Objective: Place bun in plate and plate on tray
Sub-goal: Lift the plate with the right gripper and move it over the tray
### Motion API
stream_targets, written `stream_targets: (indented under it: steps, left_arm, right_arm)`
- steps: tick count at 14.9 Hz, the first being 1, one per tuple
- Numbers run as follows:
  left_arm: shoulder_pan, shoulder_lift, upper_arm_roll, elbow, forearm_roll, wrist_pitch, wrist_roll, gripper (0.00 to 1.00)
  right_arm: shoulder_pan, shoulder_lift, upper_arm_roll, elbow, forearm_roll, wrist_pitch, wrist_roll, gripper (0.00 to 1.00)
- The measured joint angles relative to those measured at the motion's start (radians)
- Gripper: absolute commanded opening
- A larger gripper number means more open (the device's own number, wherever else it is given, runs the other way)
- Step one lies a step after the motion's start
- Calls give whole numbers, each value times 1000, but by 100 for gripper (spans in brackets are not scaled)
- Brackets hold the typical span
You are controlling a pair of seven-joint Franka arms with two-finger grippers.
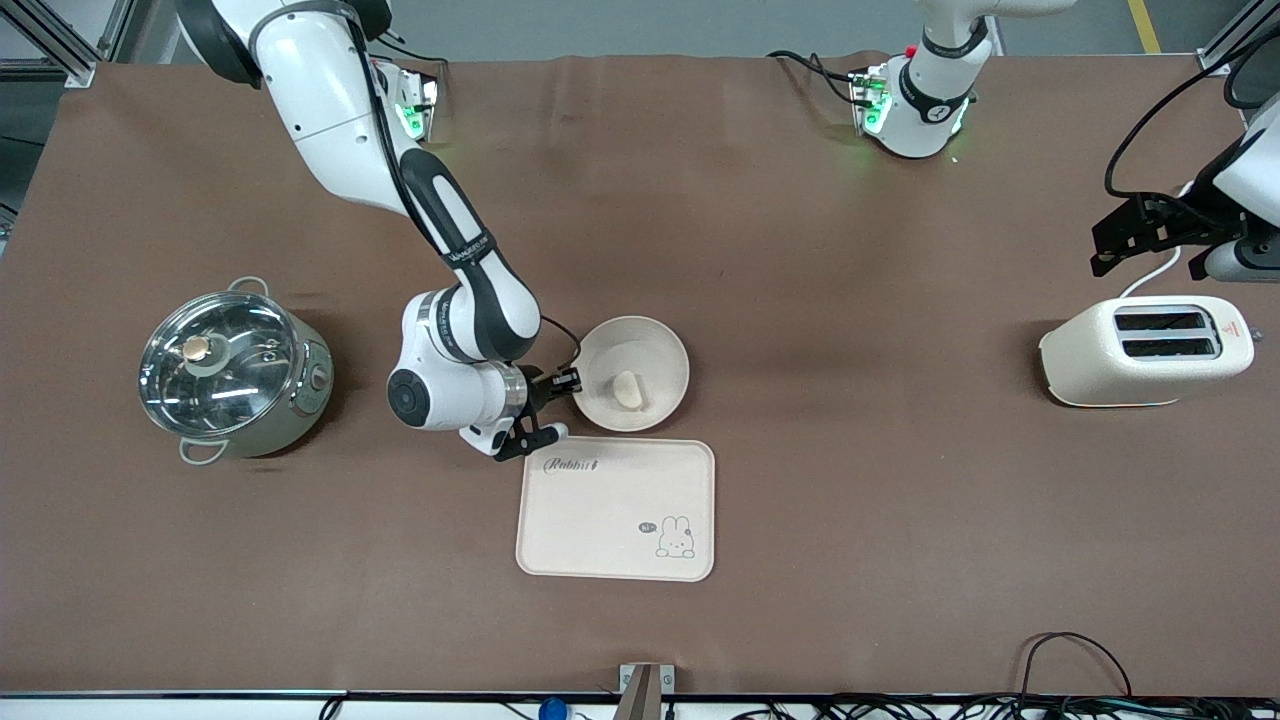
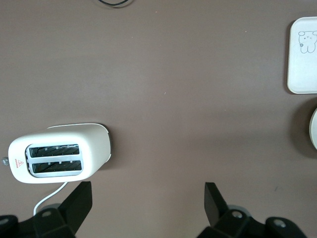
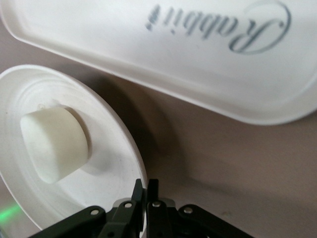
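"Rabbit" script on tray (image 1: 600, 520).

You saw: pot (image 1: 235, 370) smooth grey-green, glass lid | tray (image 1: 600, 520) smooth matt cream | counter (image 1: 850, 500) matt brown | toaster (image 1: 1145, 350) smooth cream.

Bun (image 1: 629, 389): small pale cream lump, roundish with one flat face, lying on its side in my plate (image 1: 660, 352), a little off centre toward the front camera.

Plate: round, shallow, plain cream, raised rim. It is being lifted off the table just beside the tray (image 1: 600, 520), farther from the front camera, rims close but apart. Its edge toward the right arm's end is pinched between the fingers of my right gripper (image 3: 146, 191), which are closed on the rim. It looks slightly tipped.

Tray: cream rectangle, rounded corners, "Rabbit" script and a small cartoon rabbit. Lies flat on the table, nothing on it.
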Motion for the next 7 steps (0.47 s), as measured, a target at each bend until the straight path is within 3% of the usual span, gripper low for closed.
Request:
stream_targets:
  steps: [7]
  left_arm:
    - [0,0,0,0,0,0,0,100]
  right_arm:
    - [-18,-4,-32,144,20,10,89,1]
